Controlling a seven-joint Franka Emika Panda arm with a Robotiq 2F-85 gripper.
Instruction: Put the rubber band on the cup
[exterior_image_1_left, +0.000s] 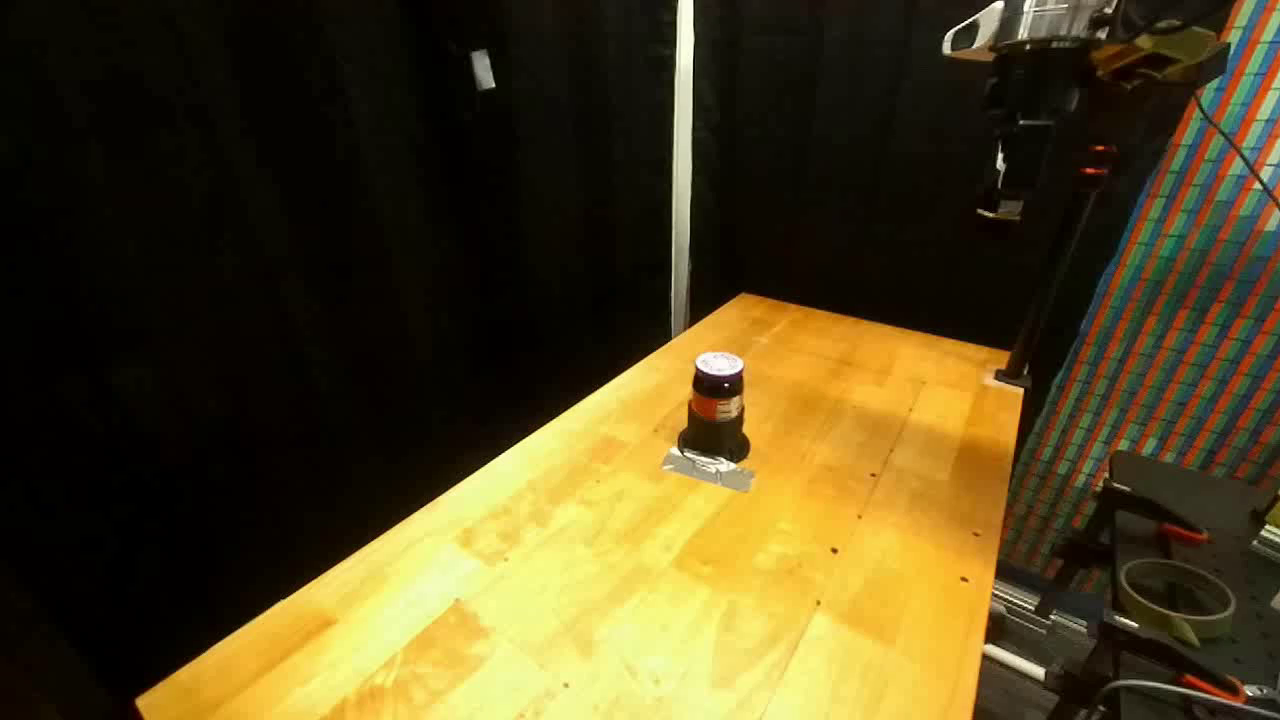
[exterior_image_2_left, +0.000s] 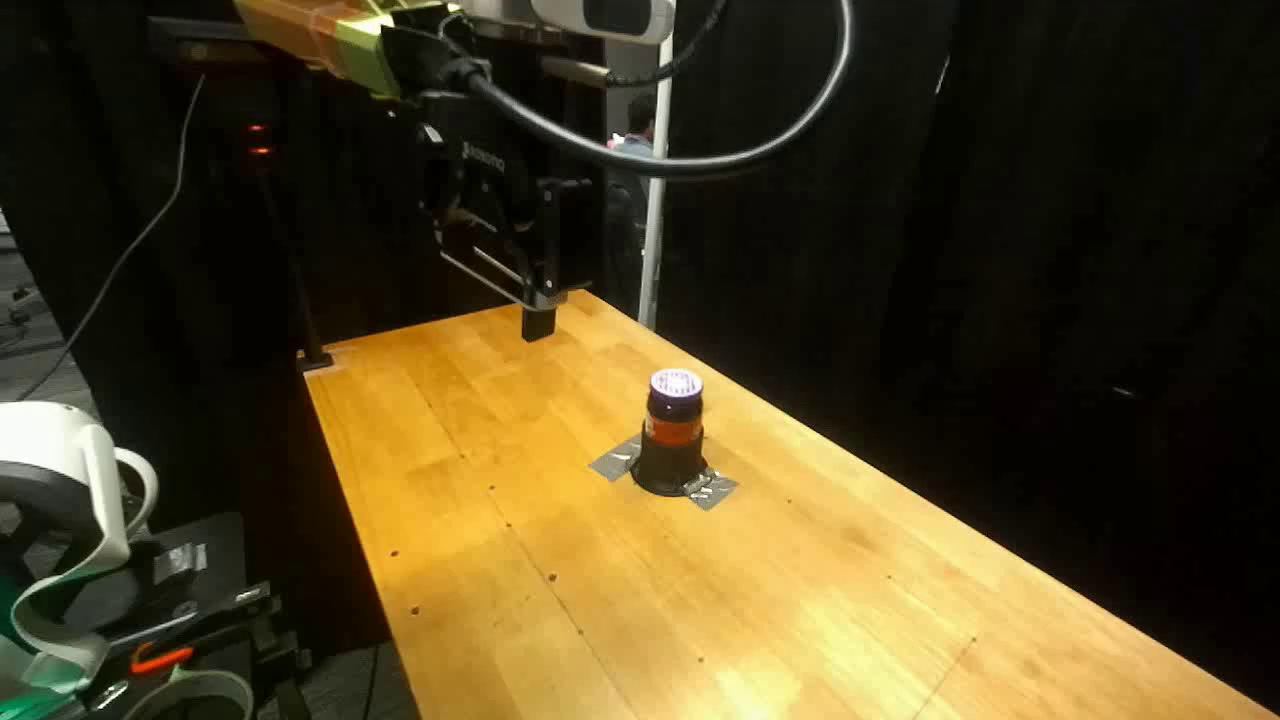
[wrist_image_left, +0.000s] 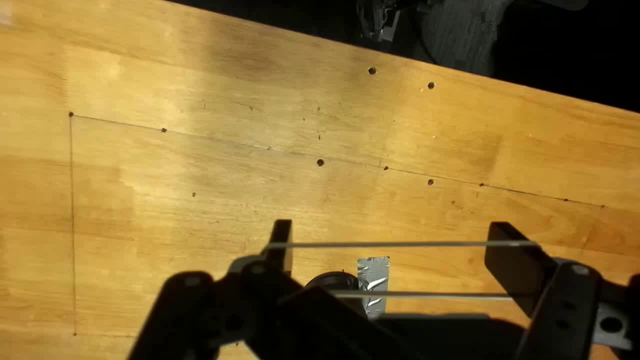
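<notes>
The dark cup has an orange-red ring and a whitish-purple top. It stands upright on the wooden table in both exterior views (exterior_image_1_left: 716, 408) (exterior_image_2_left: 672, 432). In the wrist view only part of the dark cup (wrist_image_left: 334, 278) shows; the left finger hides the rest. My gripper (wrist_image_left: 390, 225) is open, fingers wide apart, and shows in both exterior views (exterior_image_1_left: 1005, 200) (exterior_image_2_left: 496, 275). The thin pale rubber band (wrist_image_left: 390, 244) is stretched round both fingers as two parallel strands, also seen in an exterior view (exterior_image_2_left: 480, 282). The gripper is above the table, higher than the cup and apart from it.
Grey tape strips (exterior_image_1_left: 706, 470) (exterior_image_2_left: 712, 490) (wrist_image_left: 374, 280) lie on the table at the cup's base. A black pole (exterior_image_1_left: 1050, 290) stands at the wooden table's (exterior_image_1_left: 600, 600) far corner. A side cart with a tape roll (exterior_image_1_left: 1178, 597) is beside the table. Black curtains hang around.
</notes>
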